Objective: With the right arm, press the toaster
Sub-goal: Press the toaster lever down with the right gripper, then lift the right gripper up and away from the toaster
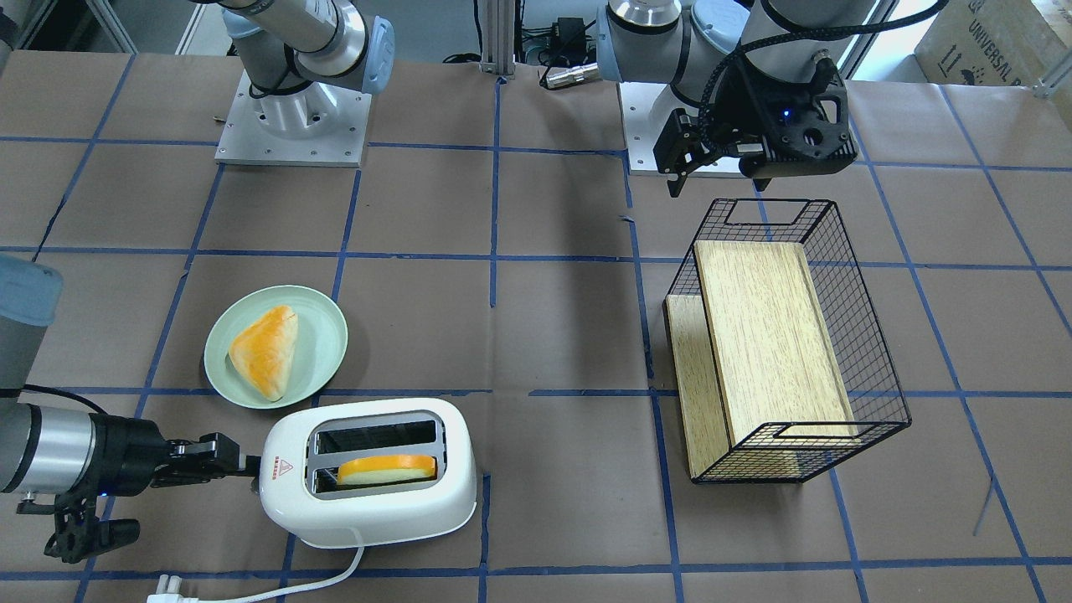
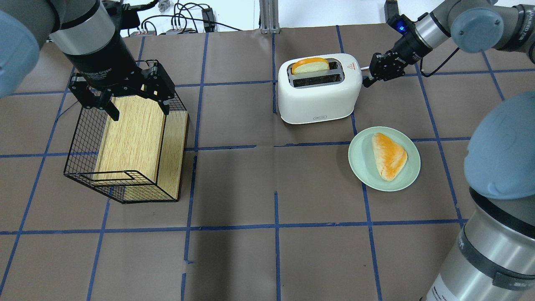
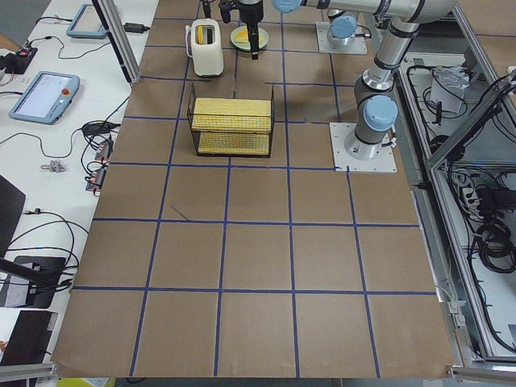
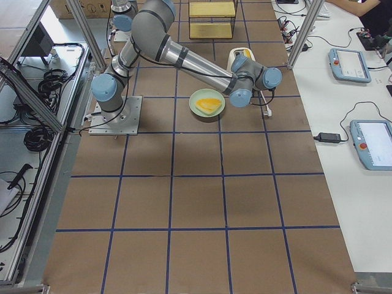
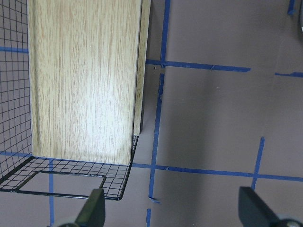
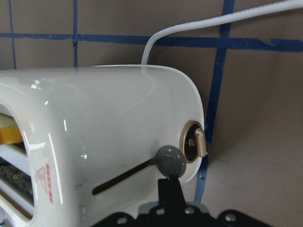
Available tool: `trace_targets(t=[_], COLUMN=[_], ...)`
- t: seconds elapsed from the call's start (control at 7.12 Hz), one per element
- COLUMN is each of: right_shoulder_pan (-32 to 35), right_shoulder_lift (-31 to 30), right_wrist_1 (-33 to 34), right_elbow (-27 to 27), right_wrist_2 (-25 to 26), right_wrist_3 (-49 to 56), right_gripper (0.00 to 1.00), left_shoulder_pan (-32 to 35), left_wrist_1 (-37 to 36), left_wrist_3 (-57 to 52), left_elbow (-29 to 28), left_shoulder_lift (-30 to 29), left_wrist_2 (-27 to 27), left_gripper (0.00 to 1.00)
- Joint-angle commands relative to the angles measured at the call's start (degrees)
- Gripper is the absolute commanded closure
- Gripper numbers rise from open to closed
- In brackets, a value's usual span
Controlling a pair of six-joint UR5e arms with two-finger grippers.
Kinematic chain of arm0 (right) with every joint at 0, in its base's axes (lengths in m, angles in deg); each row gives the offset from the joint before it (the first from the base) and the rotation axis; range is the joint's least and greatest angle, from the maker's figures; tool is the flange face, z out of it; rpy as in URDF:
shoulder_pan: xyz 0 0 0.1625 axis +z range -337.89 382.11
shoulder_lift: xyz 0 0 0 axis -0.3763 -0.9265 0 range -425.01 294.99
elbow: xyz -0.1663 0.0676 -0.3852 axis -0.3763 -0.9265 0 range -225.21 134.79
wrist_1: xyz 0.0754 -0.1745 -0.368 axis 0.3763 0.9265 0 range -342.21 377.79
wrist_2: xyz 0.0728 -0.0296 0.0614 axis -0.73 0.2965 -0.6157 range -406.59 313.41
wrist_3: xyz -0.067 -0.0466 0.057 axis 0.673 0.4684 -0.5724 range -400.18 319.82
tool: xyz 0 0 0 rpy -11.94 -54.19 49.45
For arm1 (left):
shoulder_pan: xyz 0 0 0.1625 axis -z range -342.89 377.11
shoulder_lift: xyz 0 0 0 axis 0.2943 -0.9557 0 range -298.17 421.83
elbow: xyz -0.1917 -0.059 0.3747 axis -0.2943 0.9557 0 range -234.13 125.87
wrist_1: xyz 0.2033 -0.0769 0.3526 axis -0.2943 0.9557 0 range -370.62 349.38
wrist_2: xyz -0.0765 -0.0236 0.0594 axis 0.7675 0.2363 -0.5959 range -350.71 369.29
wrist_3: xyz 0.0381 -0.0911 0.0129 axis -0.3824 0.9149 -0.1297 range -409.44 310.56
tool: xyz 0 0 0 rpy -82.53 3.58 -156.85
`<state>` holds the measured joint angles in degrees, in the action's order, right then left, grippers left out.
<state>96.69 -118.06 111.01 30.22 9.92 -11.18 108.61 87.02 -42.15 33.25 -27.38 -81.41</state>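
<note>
The white toaster (image 2: pixel 317 96) stands at the far side of the table with a slice of bread (image 2: pixel 310 65) in one slot. It also shows in the front view (image 1: pixel 368 502). My right gripper (image 2: pixel 368 81) is shut, with its thin fingers together at the toaster's lever end. In the right wrist view the fingertips (image 6: pixel 169 189) touch the grey lever knob (image 6: pixel 170 161), which sits at the end of its slot away from the toaster's top (image 6: pixel 104 123). My left gripper (image 2: pixel 138 104) is open and empty above the wire basket (image 2: pixel 83 138).
A green plate (image 2: pixel 359 167) with a triangular bun (image 2: pixel 388 155) lies near the toaster. The black wire basket holds a wooden board (image 2: pixel 133 133). The toaster's white cord (image 1: pixel 318 578) and plug (image 1: pixel 167 586) lie loose on the table.
</note>
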Motion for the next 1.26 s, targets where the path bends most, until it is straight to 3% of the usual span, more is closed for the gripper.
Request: trace_targets(t=[0.0,0.42,0.56,0.7,0.84,0.98,1.12], right_shoulder_pan=[0.0,0.0,0.1,1.0,4.1,8.1,10.2], right_shoulder_lift=[0.7,0.6,-0.6,-4.0,-8.1,-11.2,-15.5], right_wrist_1=[1.0,1.1,1.0,0.7,0.1,0.2,0.1], right_elbow=[0.1,-0.2,-1.6,-4.5,-6.2,-7.2,-8.2], right_wrist_2=[0.0,0.4,2.9,11.3,20.0,30.0,34.1], right_wrist_3=[0.3,-0.4,-3.0,-6.4,-8.7,-8.6,-8.0], right_gripper=[0.94,0.93,0.69,0.27,0.00,0.00,0.00], left_shoulder_pan=[0.0,0.0,0.0,0.0,0.0,0.0,0.0], left_wrist_1=[-0.1,0.0,-0.1,0.0,0.0,0.0,-0.1], left_wrist_3=[0.0,0.0,0.0,0.0,0.0,0.0,0.0], left_elbow=[0.1,0.0,0.0,0.0,0.1,0.1,0.0], left_shoulder_lift=[0.0,0.0,0.0,0.0,0.0,0.0,0.0], left_wrist_2=[0.0,0.0,0.0,0.0,0.0,0.0,0.0], left_gripper=[0.00,0.00,0.00,0.00,0.00,0.00,0.00])
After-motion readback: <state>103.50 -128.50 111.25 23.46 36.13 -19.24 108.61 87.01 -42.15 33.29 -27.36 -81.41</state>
